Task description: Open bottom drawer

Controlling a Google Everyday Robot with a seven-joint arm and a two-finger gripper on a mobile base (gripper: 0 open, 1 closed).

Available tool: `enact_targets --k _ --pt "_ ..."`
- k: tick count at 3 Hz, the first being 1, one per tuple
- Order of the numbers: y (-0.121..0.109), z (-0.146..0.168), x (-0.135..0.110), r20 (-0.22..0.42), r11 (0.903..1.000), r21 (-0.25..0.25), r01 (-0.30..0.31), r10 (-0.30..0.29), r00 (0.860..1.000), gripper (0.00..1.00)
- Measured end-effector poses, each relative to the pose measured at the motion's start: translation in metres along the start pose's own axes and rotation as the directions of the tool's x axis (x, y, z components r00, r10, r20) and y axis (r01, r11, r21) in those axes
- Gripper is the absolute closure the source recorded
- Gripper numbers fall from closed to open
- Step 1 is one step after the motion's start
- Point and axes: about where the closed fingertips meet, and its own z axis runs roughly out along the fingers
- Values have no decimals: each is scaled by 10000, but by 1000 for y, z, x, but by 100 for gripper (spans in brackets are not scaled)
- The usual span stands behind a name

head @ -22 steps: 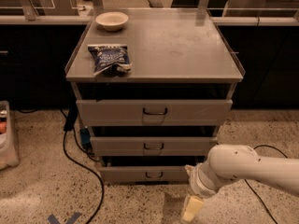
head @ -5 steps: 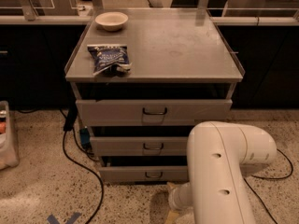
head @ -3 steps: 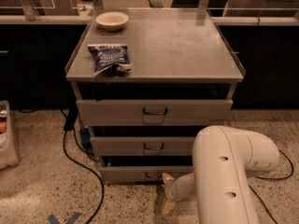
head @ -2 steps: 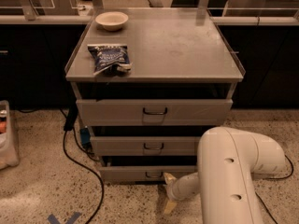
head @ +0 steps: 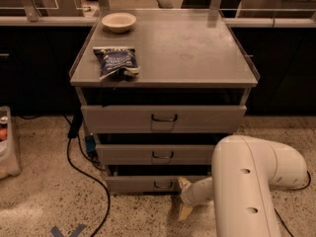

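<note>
The bottom drawer (head: 143,183) is the narrowest and lowest of three grey drawers in the metal cabinet. Its small dark loop handle (head: 163,185) sits at the centre of its front, and the front stands in line under the drawer above. My gripper (head: 184,197) is low over the floor, just right of that handle and in front of the drawer's right half. Its two cream fingers (head: 185,211) stand apart, one high and one low, holding nothing. My white arm (head: 247,181) fills the lower right and hides the cabinet's bottom right corner.
The middle drawer (head: 158,154) and the top drawer (head: 163,118) sit above. A blue snack bag (head: 116,61) and a white bowl (head: 118,21) lie on the cabinet top (head: 197,53). A black cable (head: 84,172) runs over the speckled floor at left. A bin (head: 7,142) stands at far left.
The arm has swung in front of the camera and the gripper has moved left, from in front of the cabinet's right side to just beside the bottom drawer's handle. In the last second it crept up slightly.
</note>
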Motion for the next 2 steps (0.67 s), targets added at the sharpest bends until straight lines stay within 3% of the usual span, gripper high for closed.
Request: enact_targets --k 1,2 --pt "-6 9 4 66 10000 -91 28 -27 10000 0" --pt "-14 51 -3 541 9979 -637 118 -84 9985 0"
